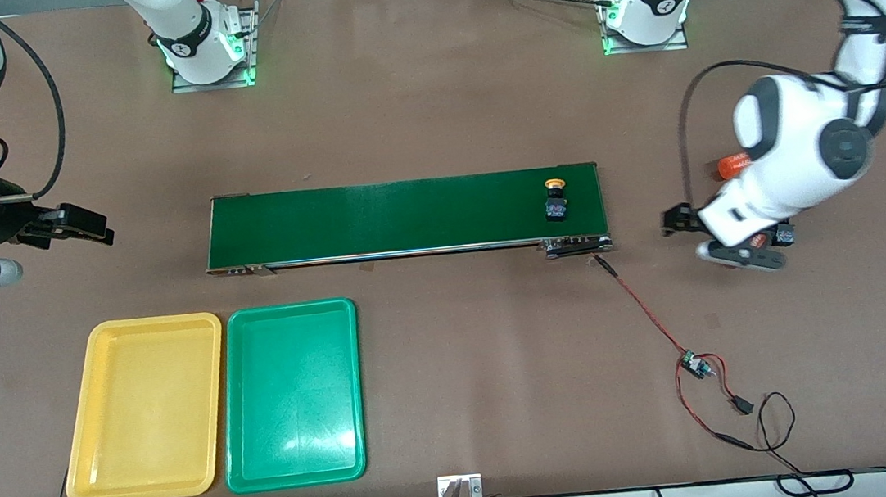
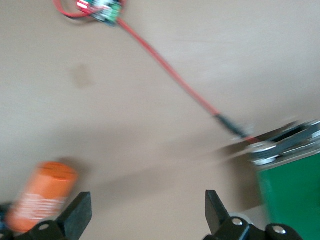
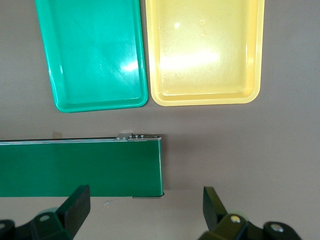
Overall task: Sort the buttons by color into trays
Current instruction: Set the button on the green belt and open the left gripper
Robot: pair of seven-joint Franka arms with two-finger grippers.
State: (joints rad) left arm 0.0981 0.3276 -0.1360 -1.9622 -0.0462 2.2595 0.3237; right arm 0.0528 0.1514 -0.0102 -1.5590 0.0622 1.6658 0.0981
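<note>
You have 1 yellow-capped black push-button [image 1: 556,199] on the long dark green conveyor belt [image 1: 407,216], near its edge at the left arm's end. 2 shallow plastic trays, yellow [image 1: 148,407] and green [image 1: 292,394], lie side by side nearer the front camera. Left gripper [image 2: 145,212] hangs over bare tabletop [image 1: 437,117] beside an orange cylinder [image 2: 42,201], jaws wide, holding nothing; right gripper [image 3: 145,210], over the belt's other end, likewise.

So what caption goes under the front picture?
One yellow-capped button rides the conveyor belt; yellow tray and green tray sit empty.
</note>
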